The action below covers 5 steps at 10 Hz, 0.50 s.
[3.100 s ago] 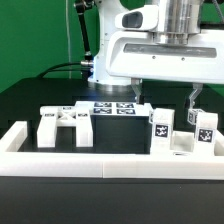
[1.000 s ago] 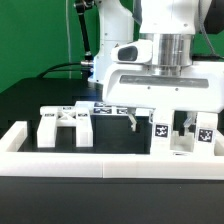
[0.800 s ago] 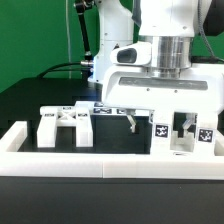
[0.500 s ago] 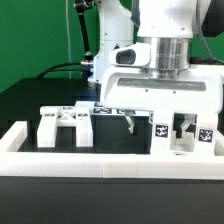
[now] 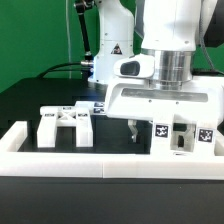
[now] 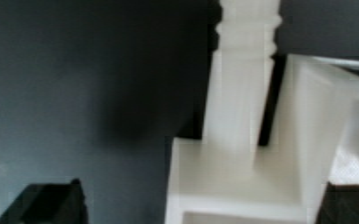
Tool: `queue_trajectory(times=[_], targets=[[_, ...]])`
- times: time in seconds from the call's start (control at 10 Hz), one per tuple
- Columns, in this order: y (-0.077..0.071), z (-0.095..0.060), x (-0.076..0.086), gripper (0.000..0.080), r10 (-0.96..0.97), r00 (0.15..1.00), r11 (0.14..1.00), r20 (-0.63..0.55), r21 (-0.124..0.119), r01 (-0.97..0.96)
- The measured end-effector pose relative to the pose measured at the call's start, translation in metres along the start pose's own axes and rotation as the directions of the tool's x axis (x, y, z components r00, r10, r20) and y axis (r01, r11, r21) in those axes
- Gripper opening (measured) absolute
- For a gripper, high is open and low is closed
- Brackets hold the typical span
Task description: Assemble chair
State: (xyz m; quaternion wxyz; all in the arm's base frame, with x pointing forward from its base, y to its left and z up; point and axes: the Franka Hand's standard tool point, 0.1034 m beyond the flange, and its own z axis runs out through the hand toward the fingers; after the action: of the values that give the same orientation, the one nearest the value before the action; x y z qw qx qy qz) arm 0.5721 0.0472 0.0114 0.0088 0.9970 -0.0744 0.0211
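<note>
Loose white chair parts lie on the black table behind the front rail. A frame-like part [image 5: 64, 125] lies at the exterior view's left. Two upright tagged pieces [image 5: 160, 133] [image 5: 205, 138] stand at that view's right. My gripper [image 5: 156, 133] hangs open over the nearer tagged piece, one dark finger [image 5: 131, 130] on either side of it. In the wrist view a white post [image 6: 245, 90] rises from a block beside a white slab [image 6: 329, 115]. The gripper [image 6: 208, 205] straddles that block, and its fingertips [image 6: 51, 200] stay apart from it.
A long white border rail [image 5: 90, 163] runs along the front and turns back at the exterior view's left. The marker board [image 5: 96, 105] lies behind the parts, mostly hidden by the hand. A green backdrop stands behind the arm's base.
The hand has shifted toward the exterior view's left since the earliest frame and has sunk lower over the tagged pieces in the last half second. Its jaws have stayed wide.
</note>
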Motion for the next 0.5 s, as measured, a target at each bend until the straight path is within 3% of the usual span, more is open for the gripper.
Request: queue_trajectory(times=[0.2,0.4,0.5], targets=[[0.0007,0.003,-0.0015,0.0649,0.0,1.0,1.0,0.004,-0.002,0.0],[0.0002,0.003,-0.0016,0.0389,-0.001,1.0,1.0,0.004,-0.002,0.001],[-0.0002,0.0019,-0.0009,0.0333,-0.001,1.0,1.0,0.002,-0.001,0.001]])
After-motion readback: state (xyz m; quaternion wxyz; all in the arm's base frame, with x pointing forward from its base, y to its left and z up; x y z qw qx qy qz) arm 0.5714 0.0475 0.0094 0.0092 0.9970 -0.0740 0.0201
